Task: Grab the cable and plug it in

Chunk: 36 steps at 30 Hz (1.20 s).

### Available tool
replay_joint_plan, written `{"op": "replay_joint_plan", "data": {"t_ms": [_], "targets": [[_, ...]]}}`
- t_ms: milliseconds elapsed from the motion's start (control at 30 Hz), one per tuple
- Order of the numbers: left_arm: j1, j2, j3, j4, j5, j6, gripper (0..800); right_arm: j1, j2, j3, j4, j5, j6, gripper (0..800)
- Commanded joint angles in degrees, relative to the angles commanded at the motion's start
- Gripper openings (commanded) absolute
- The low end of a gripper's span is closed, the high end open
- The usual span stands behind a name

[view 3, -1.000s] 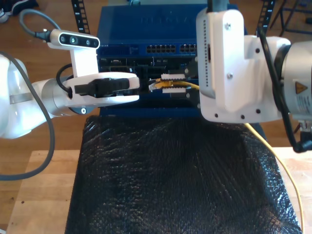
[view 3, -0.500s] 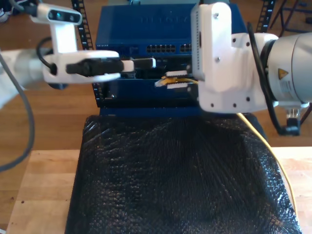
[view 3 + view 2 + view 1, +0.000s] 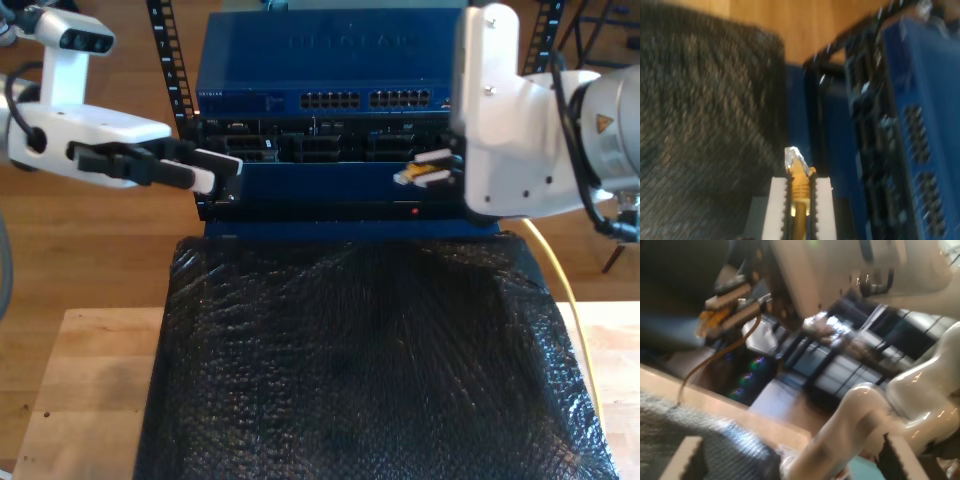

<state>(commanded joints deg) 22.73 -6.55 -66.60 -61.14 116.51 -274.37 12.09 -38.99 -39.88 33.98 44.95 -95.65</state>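
Observation:
The yellow cable (image 3: 562,290) runs up the exterior view's right side to its clear plug (image 3: 404,177). My second gripper (image 3: 432,168) is shut on the cable just behind the plug and holds it level in front of the dark rack face, below the blue switch (image 3: 320,60). In the second wrist view the plug (image 3: 794,160) sticks out between the white fingers (image 3: 775,210), a short way off the blue switch (image 3: 925,100). My first gripper (image 3: 215,170) is open and holds nothing at the exterior view's left. In the first wrist view its pads (image 3: 682,457) stand wide apart, far from the plug (image 3: 710,320).
A black bubble-wrap mat (image 3: 360,360) covers the wooden table (image 3: 90,390) in front of the rack. The switch has rows of ports (image 3: 370,99) along its front. A black rack rail (image 3: 170,60) rises behind my first arm.
My first gripper has pulled back from the plug to the exterior view's left. My second gripper has carried the plug towards the exterior view's right, still gripping it.

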Motion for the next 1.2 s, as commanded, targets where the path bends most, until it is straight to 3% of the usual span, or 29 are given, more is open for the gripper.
{"op": "replay_joint_plan", "data": {"t_ms": [267, 667, 767, 967, 1200], "targets": [[3.2, -4.0, -0.2, 10.8, -1.2, 5.6, 798, -4.8, 4.4, 0.0, -3.1, 3.4, 1.8, 0], [15.8, -7.5, -1.9, 32.2, -1.3, 27.1, 798, -4.8, 12.9, -2.9, -11.7, 3.4, 7.4, 0], [19.4, -9.0, 1.6, 37.2, -1.3, 32.5, 799, -4.8, 13.5, -2.7, -12.7, 3.4, 7.4, 0], [24.9, -14.8, 11.3, 44.7, -2.0, 48.0, 799, -4.8, 14.6, -2.2, -13.5, 3.4, 7.4, 0], [30.7, -15.6, 17.3, 54.2, -4.0, 59.9, 799, -4.8, 16.4, -2.4, -14.0, 3.4, 7.4, 0]]}}
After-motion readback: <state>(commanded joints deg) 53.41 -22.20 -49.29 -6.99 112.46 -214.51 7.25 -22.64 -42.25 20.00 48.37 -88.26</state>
